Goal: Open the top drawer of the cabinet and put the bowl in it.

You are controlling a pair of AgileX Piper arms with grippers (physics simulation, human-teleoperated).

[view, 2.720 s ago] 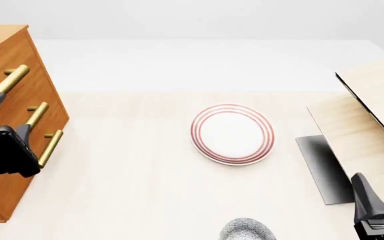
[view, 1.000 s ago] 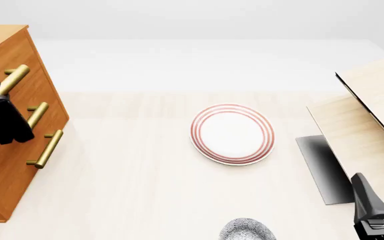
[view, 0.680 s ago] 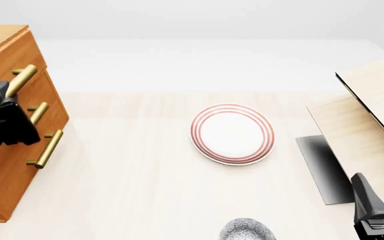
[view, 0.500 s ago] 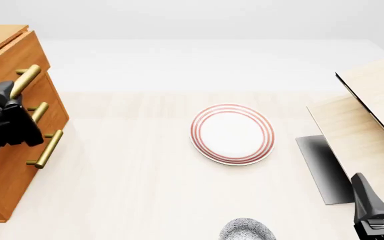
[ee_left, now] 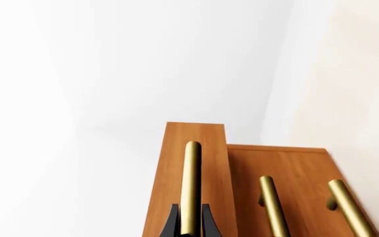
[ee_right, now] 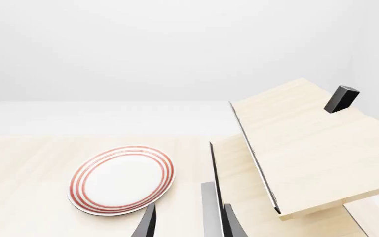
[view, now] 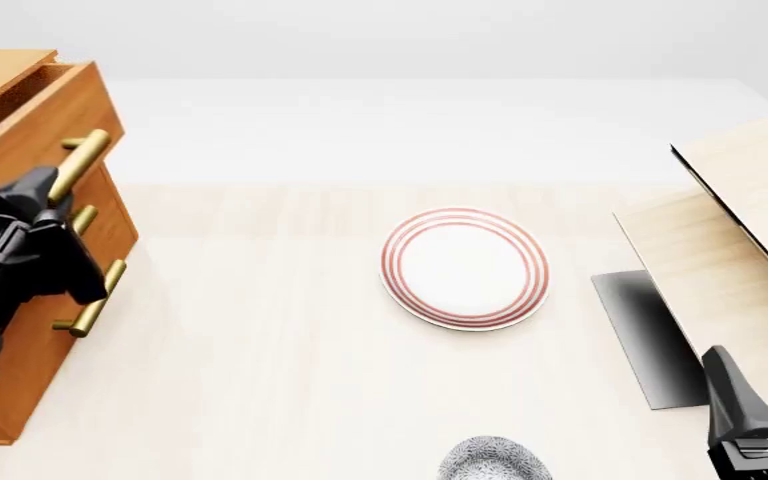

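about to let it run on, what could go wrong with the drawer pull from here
The left end effector grips the top drawer by its handle near one end, so it might slip off or skew the drawer. The bowl sits at the near table edge beside the idle right end effector.

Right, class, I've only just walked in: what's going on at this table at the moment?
The left pincer is shut on the brass handle of the top drawer of the cabinet, and the drawer stands partly out from the front. The speckled bowl sits at the near edge of the table, untouched. The right pincer is parked at the near right, holding nothing. A red-ringed plate lies mid-table.
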